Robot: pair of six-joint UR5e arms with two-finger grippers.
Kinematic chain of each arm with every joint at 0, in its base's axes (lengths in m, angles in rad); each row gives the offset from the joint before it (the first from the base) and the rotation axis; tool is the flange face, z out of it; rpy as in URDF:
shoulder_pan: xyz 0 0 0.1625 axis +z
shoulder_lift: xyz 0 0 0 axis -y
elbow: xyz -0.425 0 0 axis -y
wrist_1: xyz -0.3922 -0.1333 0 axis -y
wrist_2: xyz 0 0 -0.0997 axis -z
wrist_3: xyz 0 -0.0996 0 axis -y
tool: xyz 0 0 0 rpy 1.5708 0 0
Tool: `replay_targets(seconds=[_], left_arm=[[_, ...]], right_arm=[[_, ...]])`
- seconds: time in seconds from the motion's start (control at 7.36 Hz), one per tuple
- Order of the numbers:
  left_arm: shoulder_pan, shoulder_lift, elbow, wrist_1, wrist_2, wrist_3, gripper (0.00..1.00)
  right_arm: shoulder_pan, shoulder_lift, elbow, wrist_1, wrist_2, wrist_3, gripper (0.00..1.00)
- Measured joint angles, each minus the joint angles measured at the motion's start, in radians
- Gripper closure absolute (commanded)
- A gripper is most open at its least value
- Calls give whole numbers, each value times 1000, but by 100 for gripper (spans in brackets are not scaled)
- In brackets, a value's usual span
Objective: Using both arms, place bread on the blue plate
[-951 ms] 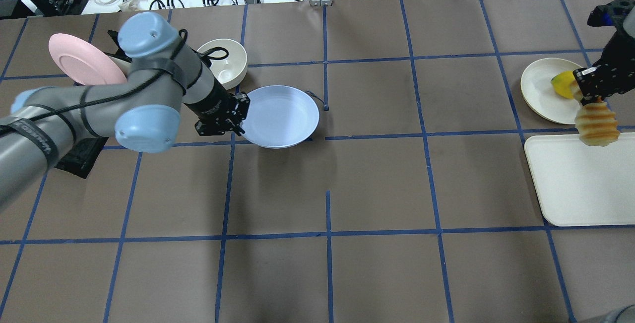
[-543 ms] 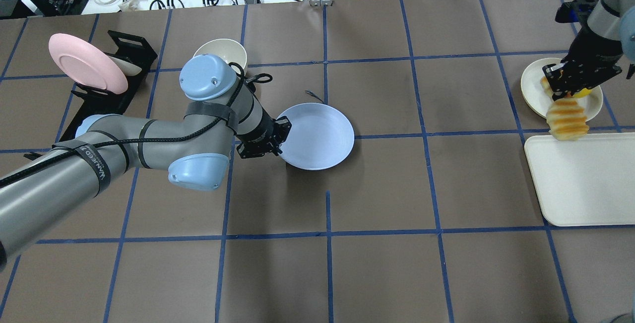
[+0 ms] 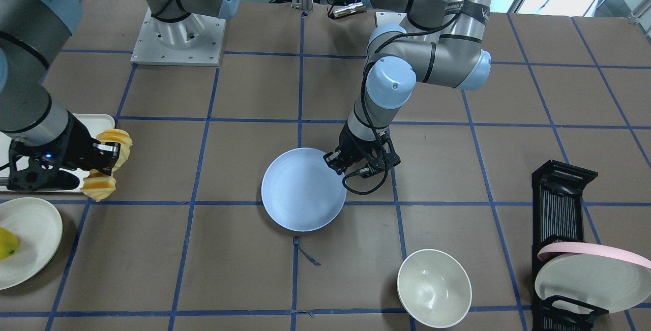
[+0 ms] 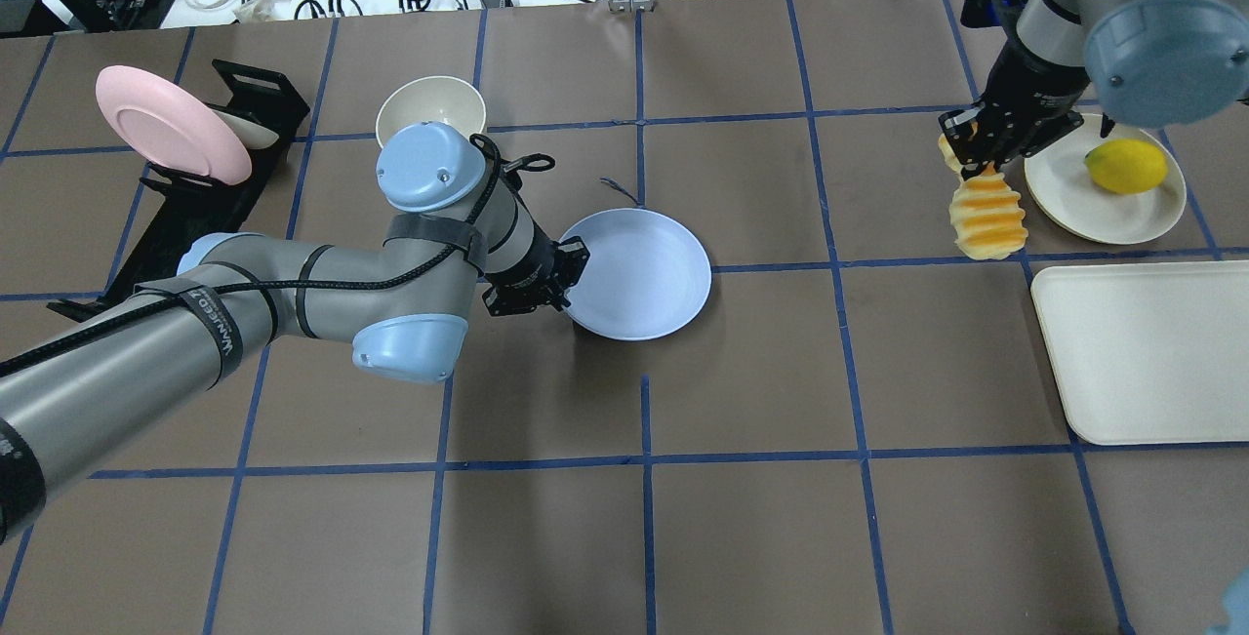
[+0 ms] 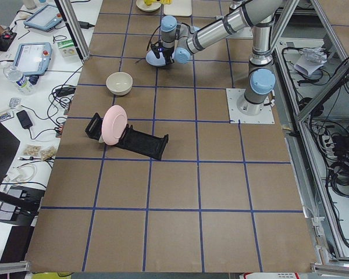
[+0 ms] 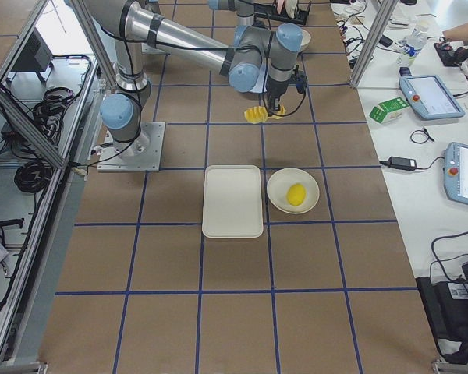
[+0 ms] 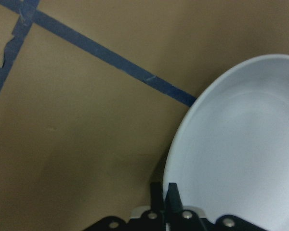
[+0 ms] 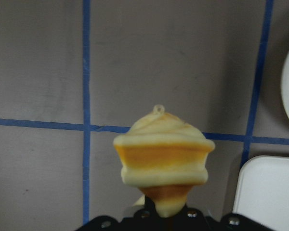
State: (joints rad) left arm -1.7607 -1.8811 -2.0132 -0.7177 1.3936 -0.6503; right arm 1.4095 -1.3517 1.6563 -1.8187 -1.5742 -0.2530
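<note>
Left gripper [image 4: 564, 276] is pinched tight on the left rim of the blue plate [image 4: 644, 269], which is mid-table. Right gripper [image 4: 976, 162] is clamped on the middle of the bread [image 4: 987, 218], and the loaf hangs well right of the plate. Just right of the bread are a cream plate [image 4: 1073, 204] with a yellow fruit [image 4: 1125, 167] and a white tray [image 4: 1142, 352]. A cream bowl [image 4: 431, 106] and a rack [image 4: 259, 99] with a pink plate [image 4: 166, 120] sit far-left. Versus 0.5 s ago, the blue plate has slid slightly right and the bread has moved left, off the cream plate.
</note>
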Motion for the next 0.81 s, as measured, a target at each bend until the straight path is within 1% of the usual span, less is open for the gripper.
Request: replay_targets(seconds=[0.14, 0.27, 0.41, 0.54, 0.68, 0.81], left_arm=[[-1, -12, 1, 17, -1, 30, 20], [-2, -17, 3, 26, 0, 46, 12], [-3, -15, 11, 25, 6, 57, 8], [-2, -5, 32, -4, 20, 62, 5], [3, 10, 79, -87, 44, 81, 3], [19, 32, 158, -230, 70, 143, 3]], right_arm=[[54, 2, -1, -5, 19, 31, 100], [111, 11, -1, -15, 52, 73, 100], [164, 34, -1, -45, 82, 123, 100], [211, 66, -2, -82, 98, 185, 100], [254, 96, -1, -110, 128, 270, 100], [287, 125, -1, -141, 178, 361, 100]])
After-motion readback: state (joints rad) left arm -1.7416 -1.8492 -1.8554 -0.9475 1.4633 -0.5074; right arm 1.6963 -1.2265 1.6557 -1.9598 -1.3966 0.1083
